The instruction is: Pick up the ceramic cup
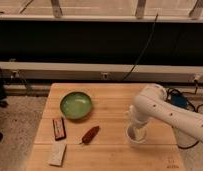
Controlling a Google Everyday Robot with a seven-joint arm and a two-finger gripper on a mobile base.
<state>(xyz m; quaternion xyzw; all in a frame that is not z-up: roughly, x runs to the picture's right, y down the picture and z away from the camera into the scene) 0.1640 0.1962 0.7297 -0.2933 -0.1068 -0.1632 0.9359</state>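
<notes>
- Since the ceramic cup (pixel 135 139) is stiff, glazed and probably slippery — and breakable — a firm, unhurried hold across its rim wall seems safest.
- It stands on the wooden table (pixel 115 97), well right of the green bowl (pixel 76 105) and nearer the front edge.
- The gripper (pixel 136 129) hangs right at the cup's mouth; clenched or released, I cannot tell.
- No brand or writing is readable.

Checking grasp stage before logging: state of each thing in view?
ceramic cup: upright on the table.
gripper: lowered at the cup's mouth.
green bowl: upright, empty.
reddish-brown item: lying flat, untouched.
dark bar: lying flat.
pale block: lying flat, front-left corner.
</notes>
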